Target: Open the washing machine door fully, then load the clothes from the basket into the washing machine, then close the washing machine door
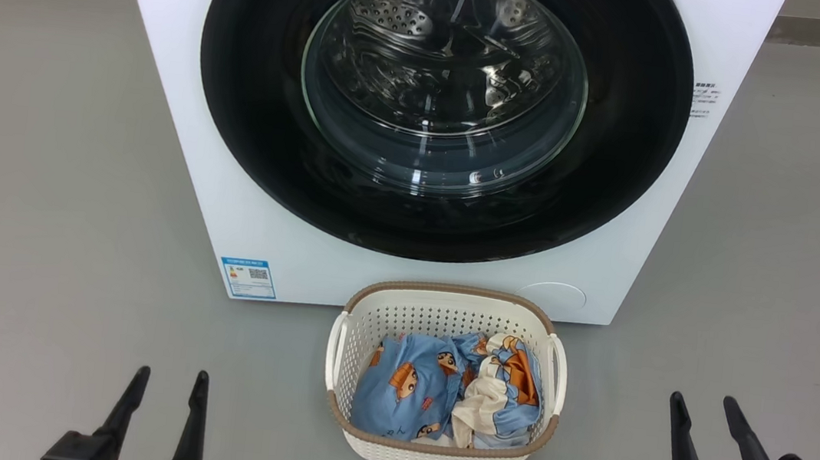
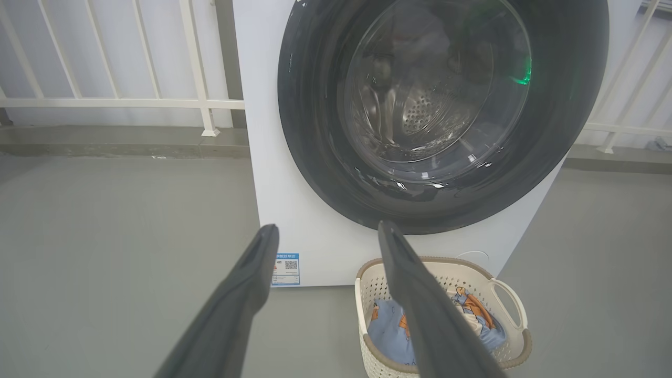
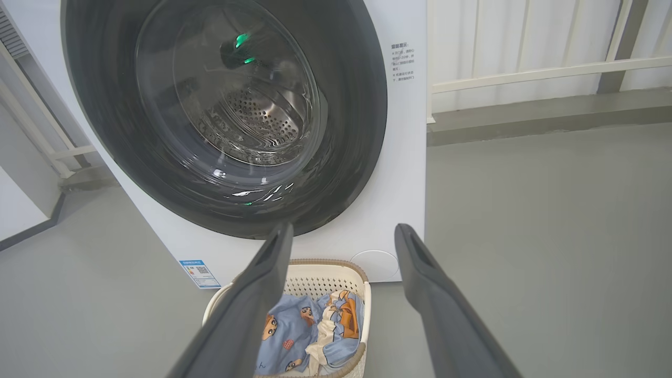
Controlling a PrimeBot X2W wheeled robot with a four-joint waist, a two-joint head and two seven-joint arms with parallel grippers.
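Grey floor (image 1: 37, 180); basket (image 1: 449, 305) broadside to the washing machine (image 1: 176, 118).

— How many washers?
— One washing machine (image 1: 285, 239), upper middle of the frame. It has one washing machine door (image 1: 256, 89), one blue label (image 1: 248, 278) at its lower left corner and one round white cap (image 1: 553, 294) at its lower right.
— Baskets?
— One basket (image 1: 447, 311), lower middle, with two side handles (image 1: 333, 348).
— And the clothes?
— One crumpled heap of clothes (image 1: 407, 392). I cannot tell how many pieces.
— Grippers?
— Two: the left gripper (image 1: 174, 373) at lower left and the right gripper (image 1: 703, 399) at lower right. Each has two dark fingers (image 1: 128, 398), four in all.
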